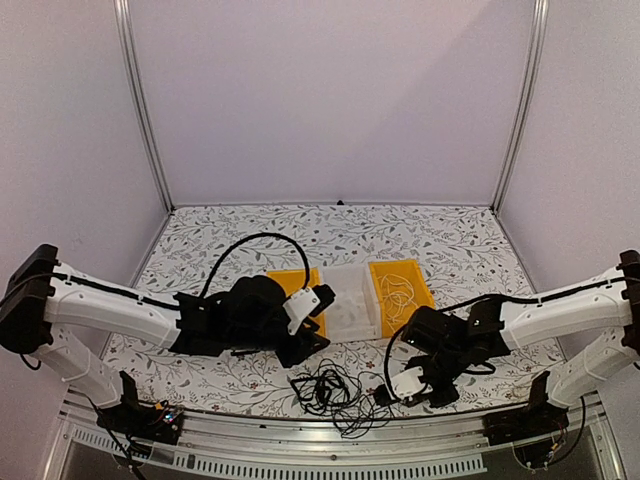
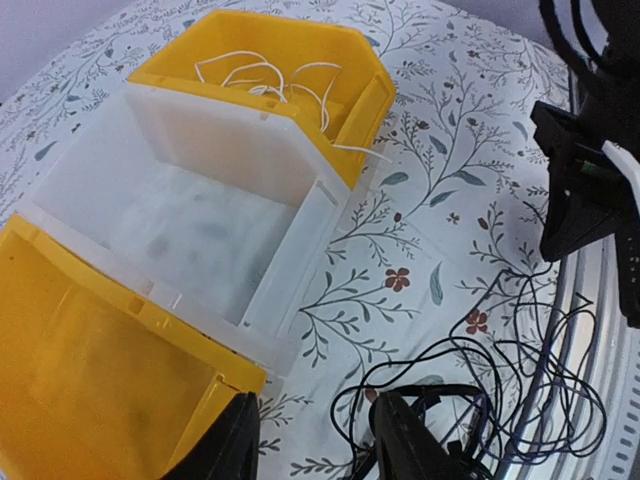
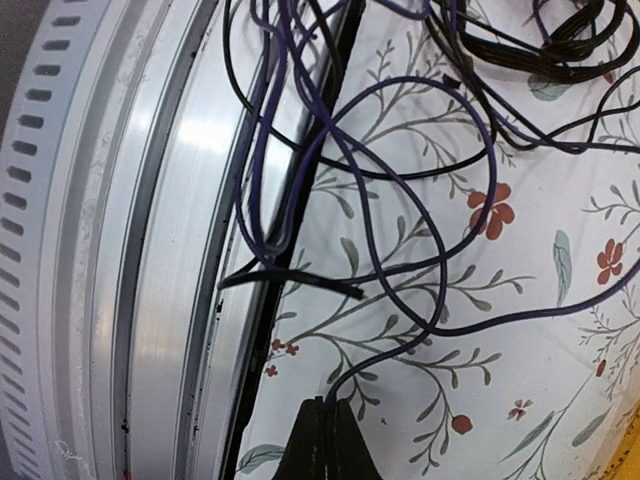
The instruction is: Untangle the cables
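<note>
A tangle of black and purple cables (image 1: 330, 388) lies on the flowered table near its front edge. My left gripper (image 1: 308, 342) hovers just behind the tangle, in front of the bins. In the left wrist view it (image 2: 312, 450) is open, with black cable loops (image 2: 470, 370) lying on the table below and beyond its right finger (image 2: 410, 445). My right gripper (image 1: 402, 385) is at the tangle's right side. In the right wrist view it (image 3: 326, 432) is shut on a purple cable (image 3: 442, 270), which runs up into the tangle of black cables (image 3: 520, 50).
Three bins stand in a row behind the tangle: a yellow one (image 1: 292, 283), a translucent one (image 1: 352, 322), and a yellow one (image 1: 418, 283) holding a white cable (image 1: 398, 292). The aluminium front rail (image 3: 150, 250) runs along the table edge, with cable loops lying over it.
</note>
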Action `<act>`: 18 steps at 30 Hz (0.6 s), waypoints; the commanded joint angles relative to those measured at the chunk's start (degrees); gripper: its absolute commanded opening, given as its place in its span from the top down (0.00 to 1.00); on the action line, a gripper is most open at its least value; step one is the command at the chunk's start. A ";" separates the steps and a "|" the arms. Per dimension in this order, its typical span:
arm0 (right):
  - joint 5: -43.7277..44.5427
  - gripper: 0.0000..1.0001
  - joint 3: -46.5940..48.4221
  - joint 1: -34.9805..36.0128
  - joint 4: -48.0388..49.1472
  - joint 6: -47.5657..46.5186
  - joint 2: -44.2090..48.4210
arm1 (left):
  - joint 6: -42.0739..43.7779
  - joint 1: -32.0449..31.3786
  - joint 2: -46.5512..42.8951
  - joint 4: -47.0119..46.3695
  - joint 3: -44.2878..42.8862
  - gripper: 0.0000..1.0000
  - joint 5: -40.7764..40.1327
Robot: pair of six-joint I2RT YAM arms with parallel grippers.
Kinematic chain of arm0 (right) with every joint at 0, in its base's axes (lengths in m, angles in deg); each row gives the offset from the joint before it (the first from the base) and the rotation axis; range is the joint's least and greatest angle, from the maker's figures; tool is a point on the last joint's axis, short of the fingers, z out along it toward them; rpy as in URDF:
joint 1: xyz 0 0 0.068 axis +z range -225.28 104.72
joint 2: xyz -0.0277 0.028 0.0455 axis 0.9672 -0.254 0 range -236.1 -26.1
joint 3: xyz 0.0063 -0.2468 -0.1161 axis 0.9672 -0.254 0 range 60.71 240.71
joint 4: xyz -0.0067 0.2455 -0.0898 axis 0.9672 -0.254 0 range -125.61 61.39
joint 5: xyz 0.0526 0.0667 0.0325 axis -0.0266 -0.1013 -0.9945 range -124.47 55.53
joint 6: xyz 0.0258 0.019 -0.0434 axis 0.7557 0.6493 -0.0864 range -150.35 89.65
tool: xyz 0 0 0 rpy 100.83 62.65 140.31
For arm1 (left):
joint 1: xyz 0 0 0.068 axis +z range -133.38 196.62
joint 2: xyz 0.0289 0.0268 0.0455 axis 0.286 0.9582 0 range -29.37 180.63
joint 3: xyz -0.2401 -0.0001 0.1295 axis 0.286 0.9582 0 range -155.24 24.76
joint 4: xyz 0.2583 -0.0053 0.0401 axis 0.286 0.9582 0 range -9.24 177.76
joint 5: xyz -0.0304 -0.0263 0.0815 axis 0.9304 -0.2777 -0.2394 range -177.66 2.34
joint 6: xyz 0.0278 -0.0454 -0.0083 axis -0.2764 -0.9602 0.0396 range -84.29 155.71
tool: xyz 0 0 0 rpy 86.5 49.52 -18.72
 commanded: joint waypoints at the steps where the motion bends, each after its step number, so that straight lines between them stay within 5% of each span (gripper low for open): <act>1: -0.14 1.00 6.19 -1.98 -6.47 -2.39 7.16 | 4.28 -2.39 -1.36 -10.01 2.38 0.59 -0.15; 5: -6.11 1.00 14.76 -7.99 -11.32 -3.42 9.31 | 10.35 -6.34 -4.01 -27.28 8.68 0.44 -0.75; 18: -9.39 1.00 35.37 -12.80 -16.44 -4.73 8.47 | 14.69 -7.24 13.64 -50.72 -1.04 0.46 -0.47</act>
